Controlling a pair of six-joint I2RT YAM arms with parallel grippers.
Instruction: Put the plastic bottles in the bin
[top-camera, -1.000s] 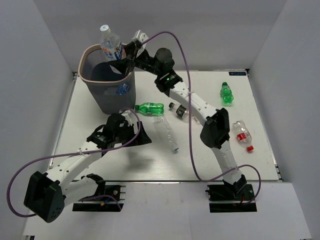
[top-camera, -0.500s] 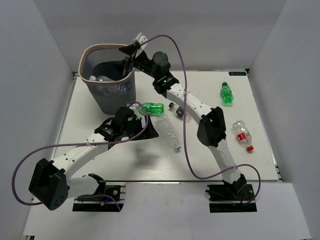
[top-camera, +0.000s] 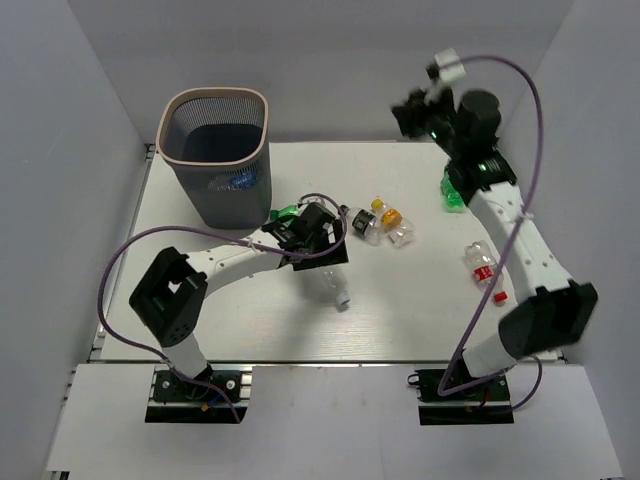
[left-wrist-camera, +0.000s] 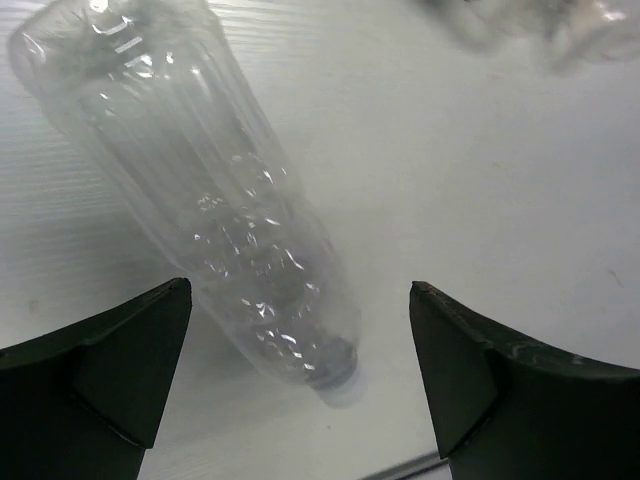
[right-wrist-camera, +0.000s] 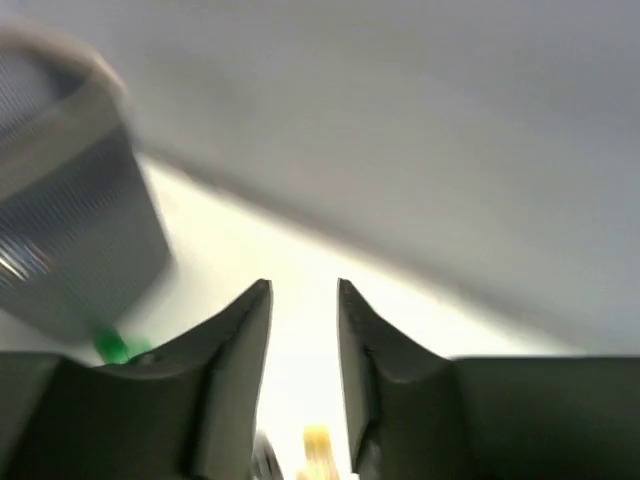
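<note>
The left gripper (left-wrist-camera: 300, 292) is held spread wide over a clear bottle (left-wrist-camera: 200, 190) lying on the table (top-camera: 420, 300), outside the bin (top-camera: 215, 195). The right gripper (right-wrist-camera: 304, 300) is raised, jaws narrowly parted, nothing gripped. Wording on the red-labelled bottle (top-camera: 483, 268) cannot be read.
</note>
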